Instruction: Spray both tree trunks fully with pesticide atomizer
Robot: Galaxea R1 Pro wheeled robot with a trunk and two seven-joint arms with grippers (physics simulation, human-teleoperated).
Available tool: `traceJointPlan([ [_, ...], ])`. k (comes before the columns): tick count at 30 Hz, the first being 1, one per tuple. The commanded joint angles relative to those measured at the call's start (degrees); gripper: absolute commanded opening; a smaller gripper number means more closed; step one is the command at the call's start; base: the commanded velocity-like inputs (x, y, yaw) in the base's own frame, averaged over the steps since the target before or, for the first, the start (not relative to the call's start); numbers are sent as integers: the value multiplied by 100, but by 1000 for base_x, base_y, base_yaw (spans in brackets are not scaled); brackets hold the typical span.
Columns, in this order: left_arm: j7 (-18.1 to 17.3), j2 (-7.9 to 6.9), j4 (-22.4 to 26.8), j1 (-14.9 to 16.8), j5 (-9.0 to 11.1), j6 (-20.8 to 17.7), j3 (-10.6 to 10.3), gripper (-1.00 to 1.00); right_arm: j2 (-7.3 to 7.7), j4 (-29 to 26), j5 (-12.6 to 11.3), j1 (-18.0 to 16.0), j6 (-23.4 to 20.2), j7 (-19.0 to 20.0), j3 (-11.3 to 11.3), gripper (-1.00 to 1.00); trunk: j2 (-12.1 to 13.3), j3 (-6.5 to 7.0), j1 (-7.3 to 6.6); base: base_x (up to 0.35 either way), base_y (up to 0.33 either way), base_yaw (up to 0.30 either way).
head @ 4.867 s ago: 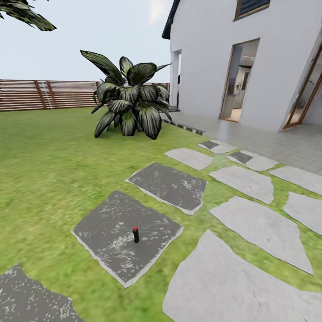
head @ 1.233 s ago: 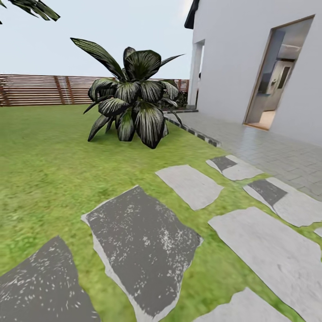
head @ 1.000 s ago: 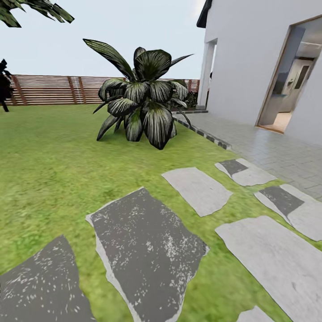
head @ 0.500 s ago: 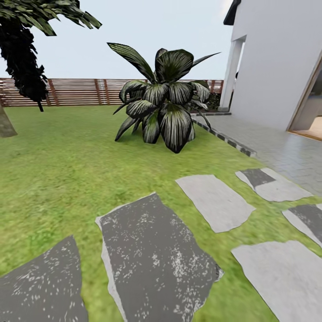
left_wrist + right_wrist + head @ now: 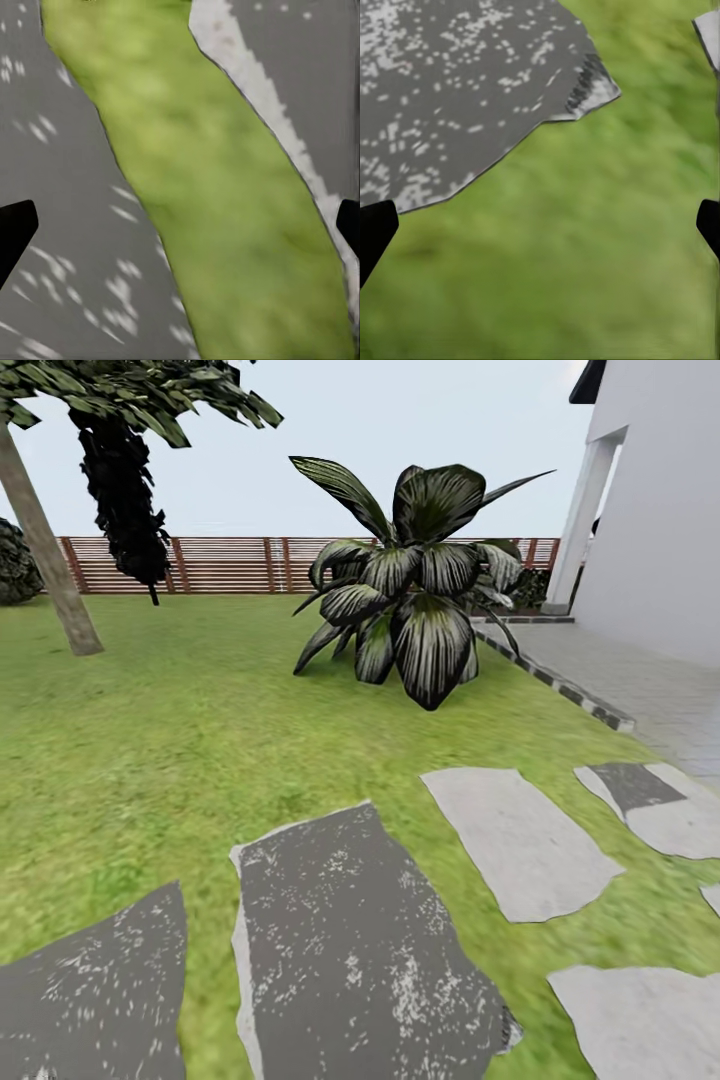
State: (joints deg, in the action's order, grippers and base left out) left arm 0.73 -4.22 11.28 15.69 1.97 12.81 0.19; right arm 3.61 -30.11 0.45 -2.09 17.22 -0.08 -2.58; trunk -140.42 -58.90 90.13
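Trunk upper left of head view, on lawn; slabs lower centre; left gripper and right gripper both spread wide, holding nothing.

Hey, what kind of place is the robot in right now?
A back garden beside a house, it seems: a grass lawn with stone paving slabs, a slatted wooden fence, a broad-leaved plant and a tree trunk.
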Motion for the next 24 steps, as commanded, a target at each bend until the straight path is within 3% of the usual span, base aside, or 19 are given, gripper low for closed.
traceJointPlan([
  [1, 6, 0, -5, 4, 21, 20, -1, 100, -1, 5, 5, -2, 18, -1, -6, 100, -2, -5, 0, 161, -267, 278],
  [6, 4, 6, -4, 4, 32, 10, -2, 100, -1, 5, 5, -2, 18, -1, -6, 100, -2, -5, 0, 86, -242, 278],
  [13, 25, 1, 6, 4, 66, -15, 30, 100, -2, 5, 3, -2, 18, -1, -6, 100, -2, -5, 0, 6, -37, 278],
  [17, 16, -7, 13, 4, 344, -4, 316, 100, -1, 5, 6, -2, 18, -1, -6, 100, -2, -5, 0, 0, -2, 278],
  [24, 15, -15, 8, 4, 422, 2, 418, 100, -2, 5, 4, -2, 18, 14, -6, 100, -2, -5, 0, 0, 0, 278],
])
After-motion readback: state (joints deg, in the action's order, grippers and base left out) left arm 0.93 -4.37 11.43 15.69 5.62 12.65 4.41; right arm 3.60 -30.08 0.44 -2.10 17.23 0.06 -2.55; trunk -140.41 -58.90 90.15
